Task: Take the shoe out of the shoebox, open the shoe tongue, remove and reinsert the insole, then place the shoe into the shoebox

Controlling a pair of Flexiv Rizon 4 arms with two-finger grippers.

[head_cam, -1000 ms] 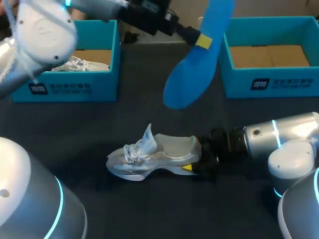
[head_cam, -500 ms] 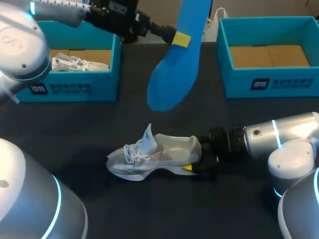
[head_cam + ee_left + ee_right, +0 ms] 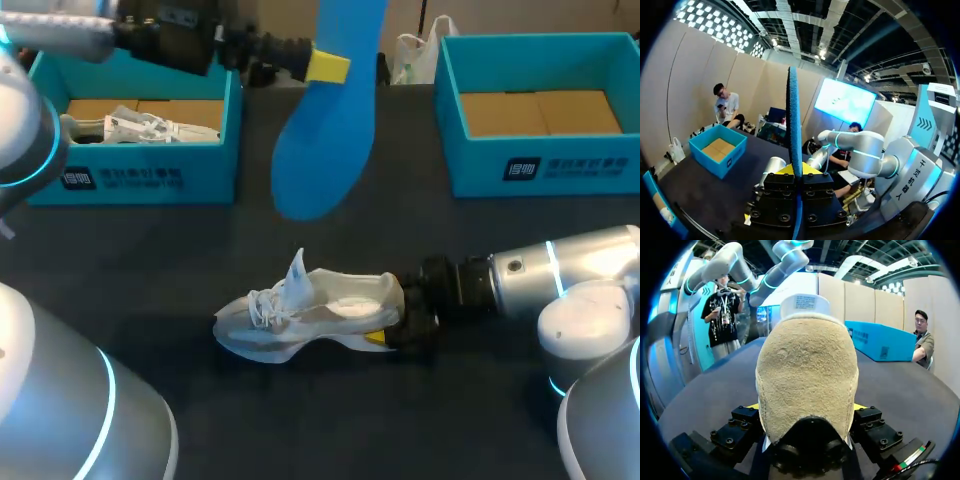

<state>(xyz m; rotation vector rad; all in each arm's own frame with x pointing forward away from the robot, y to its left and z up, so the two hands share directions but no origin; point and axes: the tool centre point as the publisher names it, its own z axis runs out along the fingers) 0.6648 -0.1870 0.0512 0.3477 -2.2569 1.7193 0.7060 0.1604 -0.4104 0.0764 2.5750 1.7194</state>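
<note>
The white shoe (image 3: 305,320) lies on its sole near the middle of the bench (image 3: 300,430), toe toward the bench's left edge, with its tongue (image 3: 298,272) standing up. The right gripper (image 3: 385,335), on an arm lying low from the right edge, is closed on the heel from 2 sides; in the right wrist view the fuzzy heel fills the space between its yellow tips. The left gripper (image 3: 325,68), raised above the far part of the bench, pinches the blue insole (image 3: 325,140), which hangs broad end down, well clear of the shoe. In the left wrist view the insole stands edge-on between the fingers. The left shoebox (image 3: 130,180) at the far left corner holds a second shoe (image 3: 150,126). The right shoebox (image 3: 540,165) at the far right corner shows a brown floor.
</note>
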